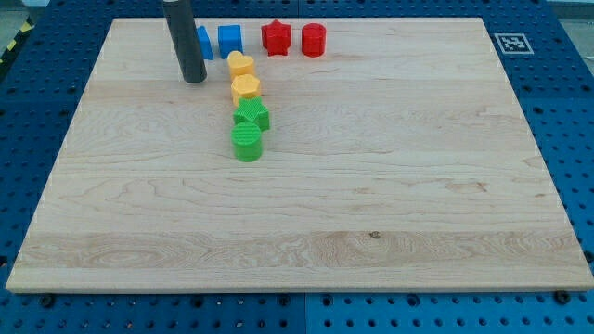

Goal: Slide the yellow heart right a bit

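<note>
The yellow heart (240,64) lies near the view's top, left of centre on the wooden board (371,186). My tip (194,80) rests on the board just left of the heart, a short gap apart from it. A yellow hexagon (246,89) sits directly below the heart, almost touching it. The rod rises from the tip toward the view's top and partly hides a blue block (203,42).
A blue cube (230,40), a red star (277,38) and a red cylinder (314,40) line the view's top edge, right of the rod. A green star-like block (251,116) and a green cylinder (248,144) continue the column below the yellow hexagon.
</note>
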`<state>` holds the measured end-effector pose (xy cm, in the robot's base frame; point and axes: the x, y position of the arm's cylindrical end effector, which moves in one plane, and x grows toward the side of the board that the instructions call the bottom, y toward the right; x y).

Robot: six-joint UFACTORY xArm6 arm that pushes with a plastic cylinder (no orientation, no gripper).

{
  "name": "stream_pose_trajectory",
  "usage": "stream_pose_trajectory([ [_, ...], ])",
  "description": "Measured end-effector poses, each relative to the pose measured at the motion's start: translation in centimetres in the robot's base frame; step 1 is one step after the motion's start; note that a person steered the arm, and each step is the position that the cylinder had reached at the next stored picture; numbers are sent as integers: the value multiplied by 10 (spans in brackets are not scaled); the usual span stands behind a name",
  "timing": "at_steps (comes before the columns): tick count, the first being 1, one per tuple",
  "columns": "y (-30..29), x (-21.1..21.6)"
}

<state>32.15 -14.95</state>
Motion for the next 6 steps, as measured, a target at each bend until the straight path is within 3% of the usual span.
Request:
stream_pose_trajectory([
  [6, 43, -12],
])
